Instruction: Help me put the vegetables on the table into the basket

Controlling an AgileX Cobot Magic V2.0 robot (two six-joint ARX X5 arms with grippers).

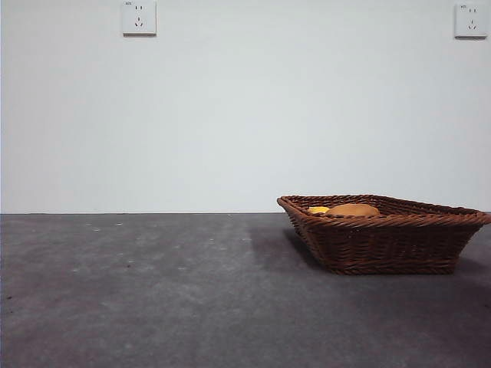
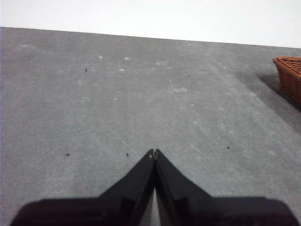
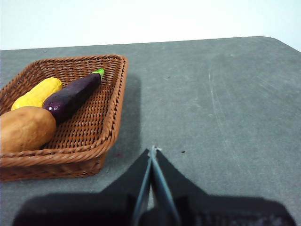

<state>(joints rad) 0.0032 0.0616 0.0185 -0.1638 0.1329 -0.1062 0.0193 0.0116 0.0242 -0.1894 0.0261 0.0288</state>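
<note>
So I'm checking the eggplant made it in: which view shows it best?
The right wrist view: the eggplant lies whole in the basket. The front view hides it behind the rim; the left wrist view shows only a basket corner.

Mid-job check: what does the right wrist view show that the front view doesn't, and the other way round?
Only the right wrist view shows the eggplant lying inside the basket, plus the right pincer, shut and empty over the table. Only the front view shows the two wall sockets. Both show the basket holding the potato and the yellow vegetable.
</note>
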